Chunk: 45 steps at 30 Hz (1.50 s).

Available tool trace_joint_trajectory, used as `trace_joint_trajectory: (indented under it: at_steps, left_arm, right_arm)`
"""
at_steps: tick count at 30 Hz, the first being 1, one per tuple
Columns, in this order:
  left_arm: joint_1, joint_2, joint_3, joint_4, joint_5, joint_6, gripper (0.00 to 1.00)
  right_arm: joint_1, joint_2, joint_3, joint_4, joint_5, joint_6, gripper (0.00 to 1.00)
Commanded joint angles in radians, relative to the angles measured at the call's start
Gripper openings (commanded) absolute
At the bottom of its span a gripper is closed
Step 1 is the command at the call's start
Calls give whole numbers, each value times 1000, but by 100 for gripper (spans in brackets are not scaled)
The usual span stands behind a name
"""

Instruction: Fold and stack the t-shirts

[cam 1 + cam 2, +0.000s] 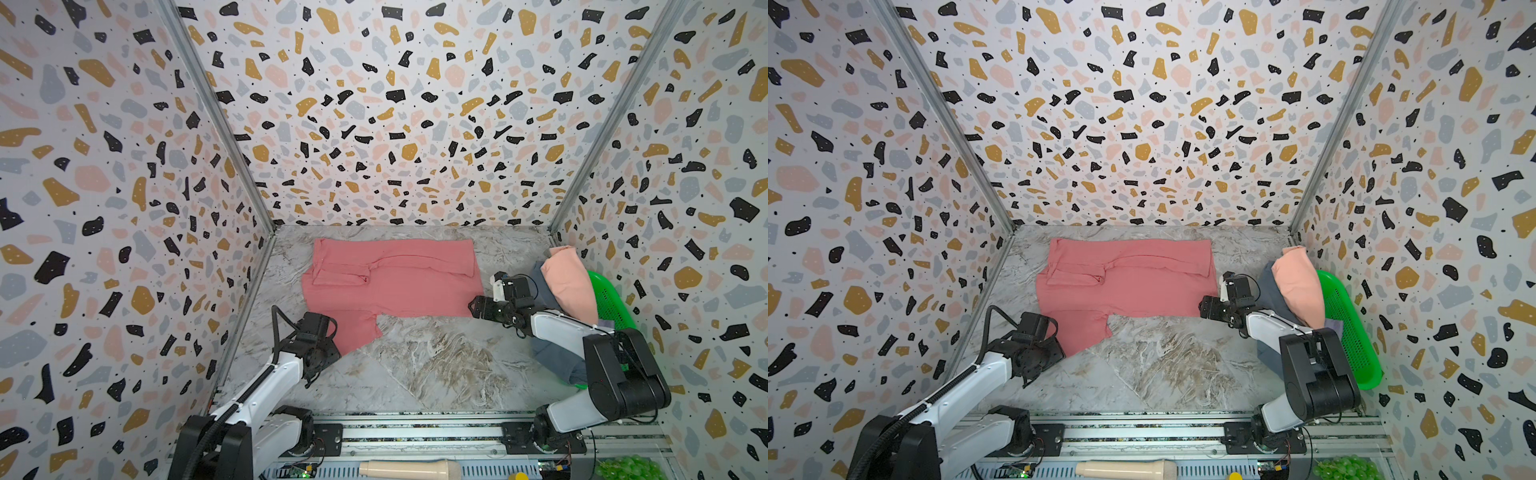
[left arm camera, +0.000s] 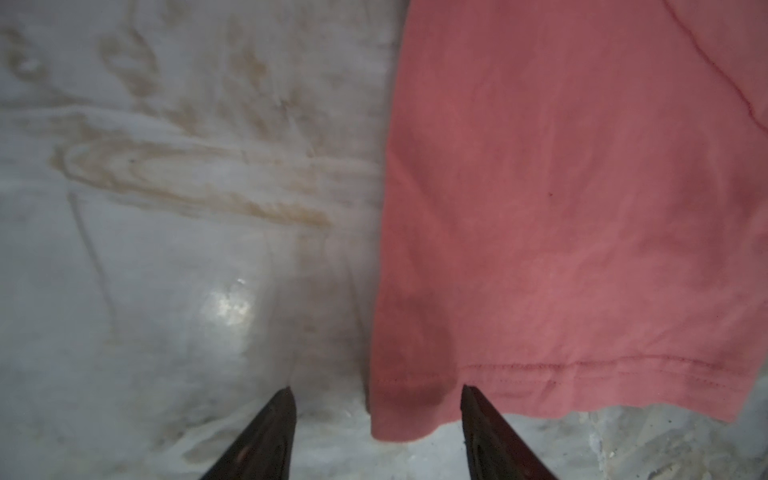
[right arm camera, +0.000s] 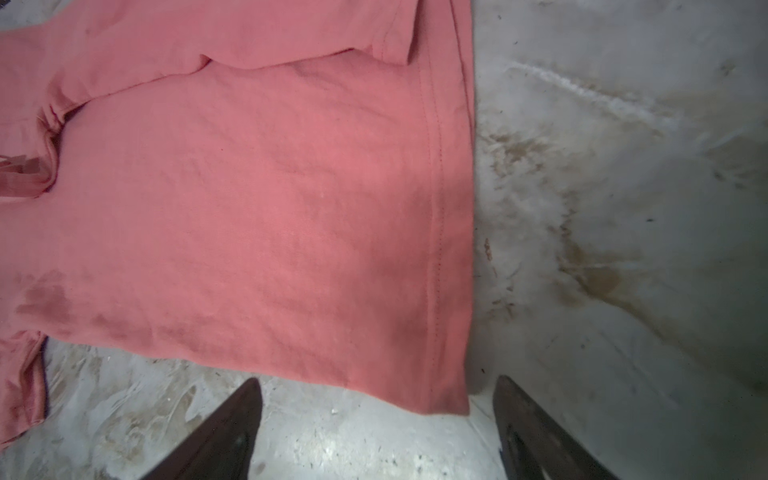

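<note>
A rose-red t-shirt lies spread on the marble table, partly folded along its far edge. My left gripper is at its near-left corner. The jaws stand open and the hemmed corner lies between the fingertips. My right gripper is open at the shirt's near-right corner, just short of the cloth. A peach t-shirt and a blue-grey t-shirt are heaped at the right, behind the right arm.
A green perforated basket leans on the right wall under the heap. Patterned walls close in the left, back and right. Along the front edge runs a metal rail, with a cream cylinder and green grapes beyond it.
</note>
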Motion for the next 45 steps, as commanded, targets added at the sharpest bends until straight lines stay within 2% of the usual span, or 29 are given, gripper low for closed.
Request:
trace_joint_trajectory:
  at_steps: [1,6,9,10,13,15,16,22,26,32,38,45]
  left_arm:
    - [-5,46,-5,73,71,-8,57]
    - [-6,75,-6,135,116,13,28]
    - [-6,74,6,158,125,33,17]
    - [-6,74,14,160,117,40,12]
    - [-5,49,58,138,71,57,0]
    - [-5,-9,82,103,29,56,0]
    - [-4,-48,90,71,-1,46,0]
    - [-6,-248,114,-86,-26,-3,0]
    - [-5,-232,180,-47,-13,39,0]
    - [-1,-12,344,192,9,121,0]
    - [65,230,563,347,26,188,0]
    - [113,529,801,397,82,262,0]
  right_arm:
    - [15,31,12,4,20,19,86]
    - [39,72,8,7,47,47,83]
    - [65,106,9,31,54,58,76]
    - [71,122,13,40,57,63,65]
    - [85,147,46,6,70,73,23]
    - [90,101,38,-4,94,73,9]
    - [90,75,34,-18,102,76,6]
    - [90,-70,8,-129,88,60,4]
    - [85,-133,-2,-89,89,73,5]
    - [21,-13,138,-16,40,78,4]
    - [-47,158,292,29,-40,86,4]
    - [-68,401,522,10,-125,45,6]
